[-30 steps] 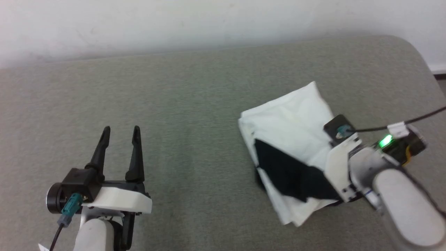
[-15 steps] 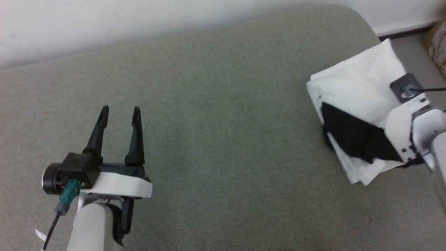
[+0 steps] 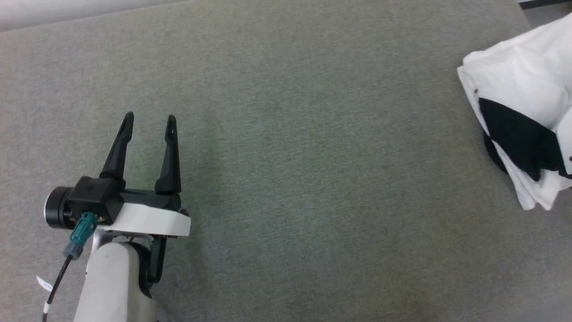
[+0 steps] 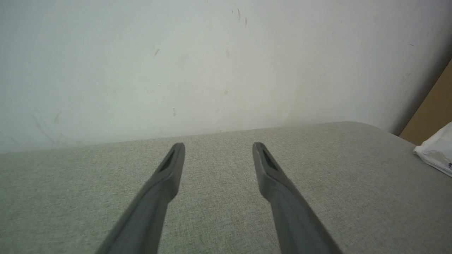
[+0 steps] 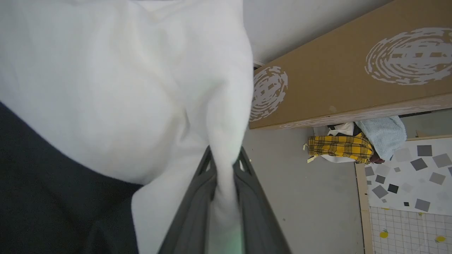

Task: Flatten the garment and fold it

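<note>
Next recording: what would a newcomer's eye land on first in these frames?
First the garment, a folded white bundle with a black patch at the head view's right edge; the right wrist view shows a white fold of it pinched in the right gripper. Next the left gripper, open and empty over the grey-green padded surface at lower left. Past the cloth, a cardboard box and a yellow plaid cloth sit on the floor.

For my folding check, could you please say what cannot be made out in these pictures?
- Head view: the right edge cuts off the white cloth shirt with black sleeves; its right part is unseen.
- Left wrist view: the right edge cuts it down to a white corner.
- Right wrist view: the shirt pinched between the right jaws is too close to outline.
</note>
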Available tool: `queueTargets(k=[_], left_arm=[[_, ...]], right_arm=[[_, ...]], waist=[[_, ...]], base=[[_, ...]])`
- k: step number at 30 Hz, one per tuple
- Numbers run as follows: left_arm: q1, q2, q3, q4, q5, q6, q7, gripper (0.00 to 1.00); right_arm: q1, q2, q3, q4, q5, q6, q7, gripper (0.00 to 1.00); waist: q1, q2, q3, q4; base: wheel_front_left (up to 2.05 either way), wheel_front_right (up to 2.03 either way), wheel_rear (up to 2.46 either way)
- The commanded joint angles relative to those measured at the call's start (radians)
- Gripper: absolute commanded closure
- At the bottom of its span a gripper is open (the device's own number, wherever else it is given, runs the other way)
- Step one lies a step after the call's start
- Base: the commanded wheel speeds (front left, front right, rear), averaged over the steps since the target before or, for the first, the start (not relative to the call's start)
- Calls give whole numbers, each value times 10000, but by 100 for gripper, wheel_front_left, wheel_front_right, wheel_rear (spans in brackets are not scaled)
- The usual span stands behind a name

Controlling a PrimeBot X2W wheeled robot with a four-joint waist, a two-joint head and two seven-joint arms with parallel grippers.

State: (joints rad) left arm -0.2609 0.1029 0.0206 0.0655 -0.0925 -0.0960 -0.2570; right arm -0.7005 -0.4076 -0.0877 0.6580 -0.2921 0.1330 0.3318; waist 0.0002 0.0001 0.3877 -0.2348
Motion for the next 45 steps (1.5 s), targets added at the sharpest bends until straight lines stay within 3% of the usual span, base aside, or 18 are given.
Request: queueTargets(k=[1,2,3,7,14,26,34,45], left_arm=[[-177,70,-23,-6,89,10,-47,0],[-150,63,-31,13,85,23,-47,0],[-120,55,-36,47,74,32,-47,0],[73,-21,-69,225,-12,64,-47,0],[725,-193,-52,461,-255,145,-47,0],[1745,-430,44,655,-801,476,-47,0],[2021,-472,2,1028,-980,570,-47,0],[2203,-483,-44,1133,-830,603,-47,0]], right_arm=[[-176,231,-257,139,-184,-23,-99,77],[-171,332,-419,237,-280,-23,-127,42],[-150,417,-612,353,-356,-23,-98,0],[100,710,-1280,658,-425,-23,-98,0],[974,1170,-1745,51,343,-23,-1442,0],[3366,1860,-1333,-3130,2819,-23,-3344,0],[5170,2888,-975,-5324,3392,-23,-3982,0],[6633,3522,16,-6193,3628,-23,-4676,0]], waist=[[-2,-1,207,329],[-2,-1,155,369],[-2,-1,75,407],[-2,-1,-527,609],[-2,-1,-1869,937],[-2,-1,-3525,1814],[-2,-1,-3995,2345],[-2,-1,-4094,2640]], base=[[0,0,0],[0,0,0],[0,0,0],[0,0,0],[0,0,0],[0,0,0],[0,0,0],[0,0,0]])
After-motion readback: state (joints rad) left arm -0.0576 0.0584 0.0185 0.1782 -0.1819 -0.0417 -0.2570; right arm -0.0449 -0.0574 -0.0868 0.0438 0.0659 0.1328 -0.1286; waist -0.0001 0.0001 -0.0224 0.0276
